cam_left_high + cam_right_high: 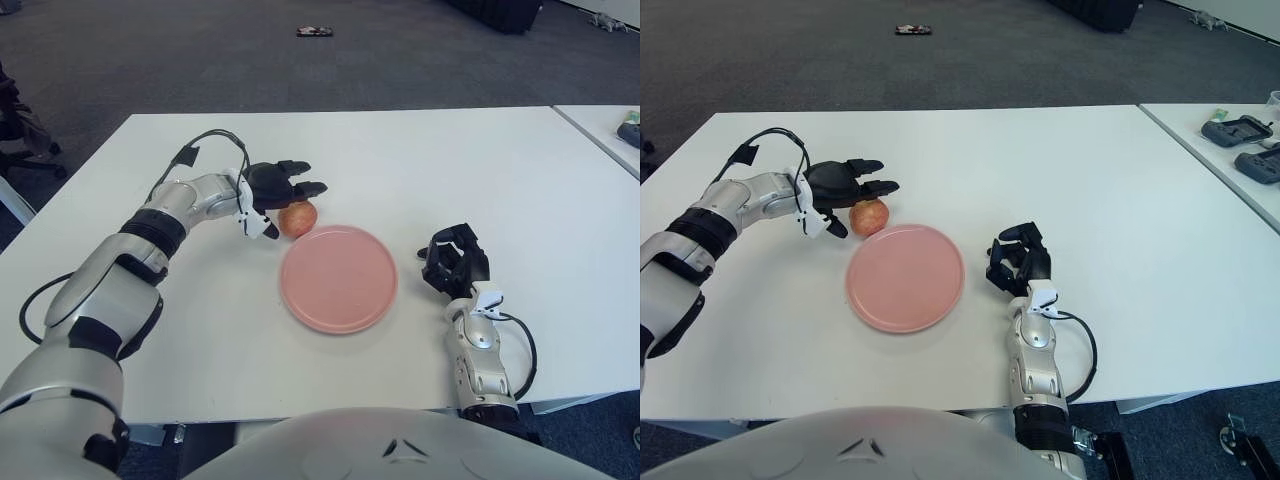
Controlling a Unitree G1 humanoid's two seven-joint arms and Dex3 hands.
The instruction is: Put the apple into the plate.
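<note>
Your left hand's fingers (300, 186) are spread and reach out over the top of the apple (297, 218), with the thumb dropped down on the apple's near-left side. You cannot tell whether any finger touches the fruit; nothing is pinched between them, and the apple sits on the tabletop (400, 160) under the left hand (272, 190). The apple is reddish with a yellow patch, and it lies just beside the far-left rim of the pink plate (339, 278), so close that you cannot tell whether the two touch. It is outside the plate, not in it.

The plate lies flat on the white tabletop, near the front edge and about centred before you. Your left forearm stretches in from the lower left, a black cable looping above the wrist.

Your right hand (1020, 262) shows to the right of the plate, apart from it, its dark fingers curled in on themselves and holding nothing.

A second white table (1210, 140) stands at the far right, carrying dark controller-like devices (1238, 130).
</note>
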